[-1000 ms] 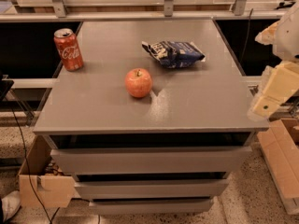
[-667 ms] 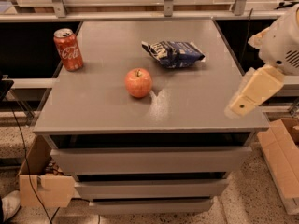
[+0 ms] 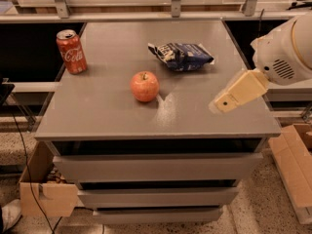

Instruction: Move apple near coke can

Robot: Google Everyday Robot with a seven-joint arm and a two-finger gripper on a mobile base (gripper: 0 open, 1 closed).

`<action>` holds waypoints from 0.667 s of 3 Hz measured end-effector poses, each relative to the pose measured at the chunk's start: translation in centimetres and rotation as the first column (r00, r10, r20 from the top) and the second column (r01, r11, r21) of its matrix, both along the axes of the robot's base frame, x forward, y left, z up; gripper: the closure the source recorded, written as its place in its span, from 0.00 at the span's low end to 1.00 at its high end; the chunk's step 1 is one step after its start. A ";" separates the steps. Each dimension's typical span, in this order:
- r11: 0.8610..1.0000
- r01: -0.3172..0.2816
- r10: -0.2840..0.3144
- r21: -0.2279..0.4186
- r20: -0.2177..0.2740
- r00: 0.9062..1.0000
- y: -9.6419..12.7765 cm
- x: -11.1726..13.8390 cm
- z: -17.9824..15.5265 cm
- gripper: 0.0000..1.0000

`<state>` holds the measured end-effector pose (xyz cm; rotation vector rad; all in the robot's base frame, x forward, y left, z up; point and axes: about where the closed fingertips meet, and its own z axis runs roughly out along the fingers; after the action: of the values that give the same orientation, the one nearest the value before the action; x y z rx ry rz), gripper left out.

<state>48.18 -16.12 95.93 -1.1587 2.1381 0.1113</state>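
The red-orange apple (image 3: 144, 86) stands upright near the middle of the grey table top (image 3: 112, 116). The red coke can (image 3: 71, 51) stands upright at the table's left edge, about midway back, well apart from the apple. My gripper (image 3: 227, 100) comes in from the right on its white arm (image 3: 285, 52). It hovers over the table's right side, to the right of the apple and a little nearer the front edge. It touches nothing.
A dark blue and white snack bag (image 3: 180, 56) lies behind and to the right of the apple. Grey drawers (image 3: 156, 167) sit under the table top. Cardboard boxes stand on the floor at the left (image 3: 46, 194) and right (image 3: 295, 165).
My gripper has moved left, from beyond the table's right edge to over its right side. The apple, can and bag have not moved.
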 end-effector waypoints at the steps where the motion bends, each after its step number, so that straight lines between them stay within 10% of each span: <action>1: 1.000 0.000 0.000 -0.001 0.001 1.000 0.0 0.0 0.0 0.00; 2: 0.998 0.017 -0.018 0.058 0.018 1.000 0.7 0.3 -0.9 0.00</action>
<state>48.48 -15.43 95.04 -1.1041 2.1146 0.1528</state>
